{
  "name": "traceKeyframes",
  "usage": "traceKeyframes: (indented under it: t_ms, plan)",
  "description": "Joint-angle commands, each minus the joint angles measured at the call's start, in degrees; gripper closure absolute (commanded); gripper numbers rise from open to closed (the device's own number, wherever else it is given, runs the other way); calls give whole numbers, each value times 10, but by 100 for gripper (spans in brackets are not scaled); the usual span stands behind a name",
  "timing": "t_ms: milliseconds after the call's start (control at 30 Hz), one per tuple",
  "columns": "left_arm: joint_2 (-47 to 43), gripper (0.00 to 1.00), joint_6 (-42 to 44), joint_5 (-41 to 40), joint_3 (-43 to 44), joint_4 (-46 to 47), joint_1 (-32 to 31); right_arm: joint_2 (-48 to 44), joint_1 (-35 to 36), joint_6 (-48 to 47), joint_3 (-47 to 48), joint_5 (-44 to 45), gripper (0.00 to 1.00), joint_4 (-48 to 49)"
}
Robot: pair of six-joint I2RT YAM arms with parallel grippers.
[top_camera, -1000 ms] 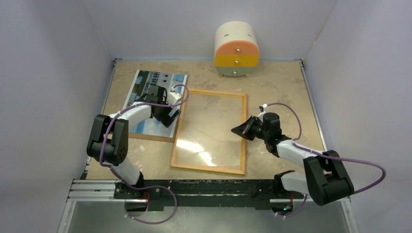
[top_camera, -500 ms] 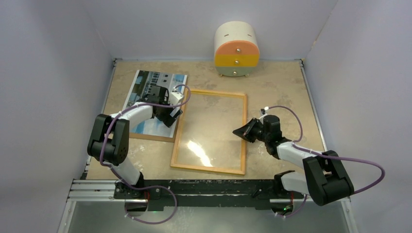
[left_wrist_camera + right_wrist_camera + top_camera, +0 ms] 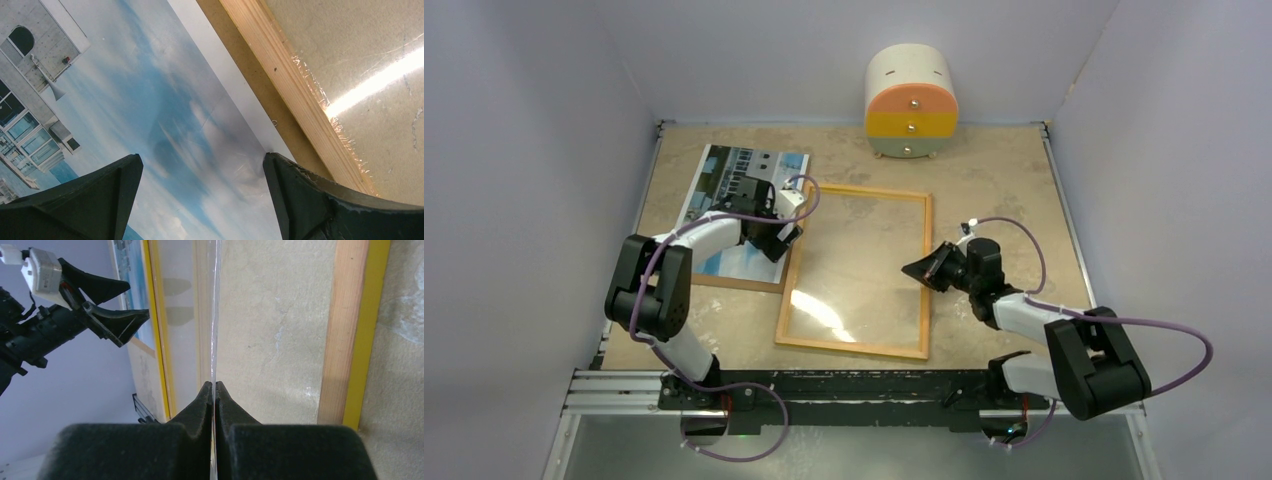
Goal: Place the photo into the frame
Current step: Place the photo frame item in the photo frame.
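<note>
Right now our left gripper (image 3: pixel 200 159) hangs spread wide over the photo (image 3: pixel 724 175), which lies flat on a brown backing board (image 3: pixel 734 281) just left of the frame (image 3: pixel 854 348) on the worktop (image 3: pixel 994 190). Our right gripper (image 3: pixel 214 388) is pinched tight on the glass pane (image 3: pixel 854 250) at its right edge. We judge the photo light, slick and floppy, best nipped at its free right margin; the pane is brittle.
</note>
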Motion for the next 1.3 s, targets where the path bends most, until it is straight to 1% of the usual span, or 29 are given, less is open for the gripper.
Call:
traceKeyframes:
  t_ms: [0,133,400,533,600,867,1100,1267]
  plan:
    - [11,0,-11,0,-9,12,-12,1,-1,10,-9,-18,100,106]
    - [13,0,-11,0,-12,15,-21,5,-1,31,-16,-43,100,183]
    - [17,0,-10,4,-11,14,-28,31,5,62,-24,-102,100,295]
    - [16,0,-9,9,-8,11,-28,43,7,68,-29,-113,100,316]
    - [16,0,-7,6,-6,9,-28,46,7,67,-30,-110,100,310]
    - [15,0,-3,0,-7,11,-28,45,7,32,-12,-82,100,220]
    - [19,0,-4,1,-7,11,-28,61,7,27,-7,-85,100,211]
    - [15,0,-1,3,-10,10,-28,59,18,7,1,-64,100,169]
